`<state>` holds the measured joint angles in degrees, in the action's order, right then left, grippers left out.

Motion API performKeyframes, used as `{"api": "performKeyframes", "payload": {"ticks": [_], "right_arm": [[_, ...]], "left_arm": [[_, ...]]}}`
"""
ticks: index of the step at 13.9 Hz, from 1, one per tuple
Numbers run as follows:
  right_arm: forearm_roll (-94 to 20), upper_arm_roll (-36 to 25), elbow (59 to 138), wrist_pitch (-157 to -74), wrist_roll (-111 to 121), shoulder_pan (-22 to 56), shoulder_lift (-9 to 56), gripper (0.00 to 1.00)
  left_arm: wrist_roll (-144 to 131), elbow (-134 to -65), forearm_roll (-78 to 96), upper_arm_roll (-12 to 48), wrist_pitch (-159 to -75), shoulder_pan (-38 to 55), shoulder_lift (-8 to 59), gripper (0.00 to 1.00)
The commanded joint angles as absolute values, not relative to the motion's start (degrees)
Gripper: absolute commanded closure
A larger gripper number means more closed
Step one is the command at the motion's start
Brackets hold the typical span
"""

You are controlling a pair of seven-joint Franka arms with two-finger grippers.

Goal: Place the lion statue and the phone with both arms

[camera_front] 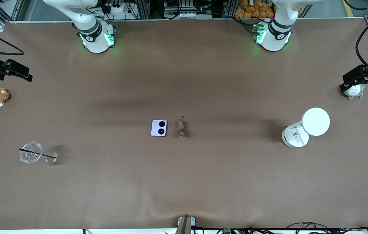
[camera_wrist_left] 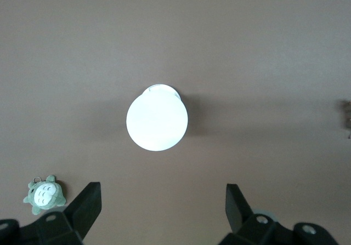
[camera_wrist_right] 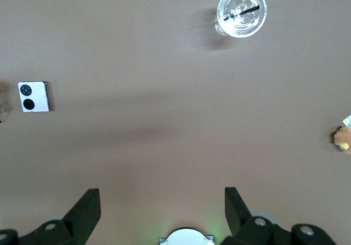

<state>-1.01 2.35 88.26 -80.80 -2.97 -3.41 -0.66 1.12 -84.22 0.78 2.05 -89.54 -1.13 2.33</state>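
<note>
Lying mid-counter [camera_front: 203, 182]: phone [camera_front: 159, 128] flat, its two black camera circles up; lion statue [camera_front: 181, 126] just beside it toward the left arm's end, not touching, on its side, dark mane end nearer the front camera; neither is gripped.

Left gripper [camera_wrist_left: 159, 212] is up high over the left arm's end of the counter, fingers [camera_wrist_left: 90, 204] spread wide with nothing between them; white round container [camera_front: 305, 128] sits below it, grey-white plush toy [camera_front: 354, 91] farther from the front camera, by the counter edge.

Right gripper [camera_wrist_right: 159, 212] is up high over the right arm's end, fingers [camera_wrist_right: 88, 206] likewise spread and empty; clear cup with black straw [camera_front: 31, 152] and brown plush toy with tag [camera_front: 1, 95] sit at that end, well apart from phone and statue.
</note>
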Motion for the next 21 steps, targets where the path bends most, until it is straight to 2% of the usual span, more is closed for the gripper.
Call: {"api": "performKeyframes", "payload": {"ticks": [1, 11, 14, 18, 20, 21], "right_arm": [[-0.5, 3.0, 88.3, -80.4, -3.6, -4.2, -0.9, 0.00], [-0.5, 3.0, 88.2, -80.6, -3.6, -4.2, -0.9, 0.00], [-0.5, 3.0, 88.3, -80.4, -3.6, -4.3, -0.9, 0.00], [-0.5, 3.0, 88.3, -80.5, -3.6, -4.2, -0.9, 0.00], [-0.5, 3.0, 88.2, -80.6, -3.6, -4.2, -0.8, 0.00], [-0.5, 3.0, 88.2, -80.6, -3.6, -4.2, -0.8, 0.00]], "left_arm": [[1.9, -83.8, -0.4, 2.3, -89.5, -1.3, 2.4, 0.00], [2.0, -83.7, -0.3, 2.3, -89.5, -1.1, 2.5, 0.00], [1.9, -83.1, 0.1, 2.1, -90.3, -1.1, 6.1, 0.00], [1.8, -83.0, 0.0, 2.3, -90.4, -0.9, 7.4, 0.00], [1.4, -82.7, -0.1, 2.2, -90.5, -0.8, 14.7, 0.00], [2.0, -82.5, -0.1, 2.2, -90.6, -1.3, 15.1, 0.00]]}}
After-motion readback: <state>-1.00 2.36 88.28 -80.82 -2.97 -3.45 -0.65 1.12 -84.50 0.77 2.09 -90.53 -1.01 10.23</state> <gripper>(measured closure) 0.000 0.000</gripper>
